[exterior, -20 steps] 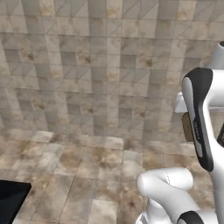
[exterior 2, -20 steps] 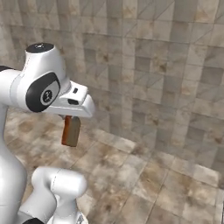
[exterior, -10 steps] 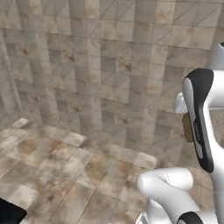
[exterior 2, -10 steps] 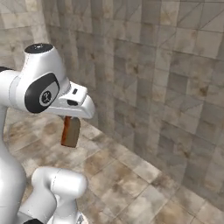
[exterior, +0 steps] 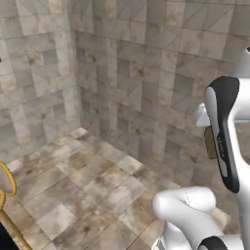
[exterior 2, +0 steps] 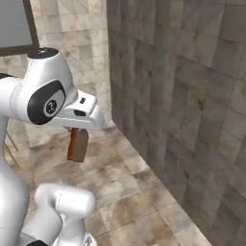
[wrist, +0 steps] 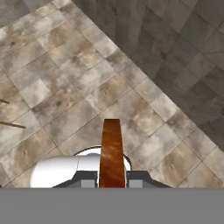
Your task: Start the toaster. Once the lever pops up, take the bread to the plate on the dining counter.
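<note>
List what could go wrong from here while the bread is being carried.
1. The bread hangs below the claw, pinched only at its top edge, high above the tiled floor; a jolt could drop it.
2. The tiled wall stands close beside the arm; swinging or driving that way might knock the slice loose.
3. With no plate in sight yet, the carry may go the wrong way.
</note>
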Motion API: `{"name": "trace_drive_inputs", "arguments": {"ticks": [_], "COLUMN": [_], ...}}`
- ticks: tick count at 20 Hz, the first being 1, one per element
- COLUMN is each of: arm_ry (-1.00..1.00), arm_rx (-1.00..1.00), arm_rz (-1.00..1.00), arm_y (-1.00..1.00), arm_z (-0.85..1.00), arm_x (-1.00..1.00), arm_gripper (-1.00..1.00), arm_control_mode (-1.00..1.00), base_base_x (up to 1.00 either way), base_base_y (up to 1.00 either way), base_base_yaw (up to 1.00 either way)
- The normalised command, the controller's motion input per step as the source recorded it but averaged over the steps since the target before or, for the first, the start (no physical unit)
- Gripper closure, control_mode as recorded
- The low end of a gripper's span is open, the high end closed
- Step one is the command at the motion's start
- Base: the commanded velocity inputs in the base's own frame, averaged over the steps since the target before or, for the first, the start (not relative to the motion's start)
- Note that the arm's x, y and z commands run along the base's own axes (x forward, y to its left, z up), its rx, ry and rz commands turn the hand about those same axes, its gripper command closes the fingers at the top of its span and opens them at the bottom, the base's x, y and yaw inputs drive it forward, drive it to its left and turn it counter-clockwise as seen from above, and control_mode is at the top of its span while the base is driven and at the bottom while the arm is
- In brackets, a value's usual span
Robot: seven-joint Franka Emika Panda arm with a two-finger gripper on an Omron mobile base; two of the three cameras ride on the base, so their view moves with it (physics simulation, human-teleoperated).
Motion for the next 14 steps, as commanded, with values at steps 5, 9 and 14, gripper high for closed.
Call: {"name": "trace_drive_inputs", "arguments": {"ticks": [5,9,14], "arm_ry": [0.0,0.0,0.0], "arm_rx": [0.0,0.0,0.0], "arm_rz": [0.0,0.0,0.0], "arm_y": [0.0,0.0,0.0], "arm_z": [0.0,0.0,0.0], "arm_x": [0.0,0.0,0.0], "arm_gripper": [1.0,1.0,1.0], "arm_control_mode": [1.0,1.0,1.0], "base_base_x": [1.0,0.96,0.8], "base_base_y": [-0.06,-0.18,-0.35], "base_base_yaw": [0.61,0.62,0.59]}}
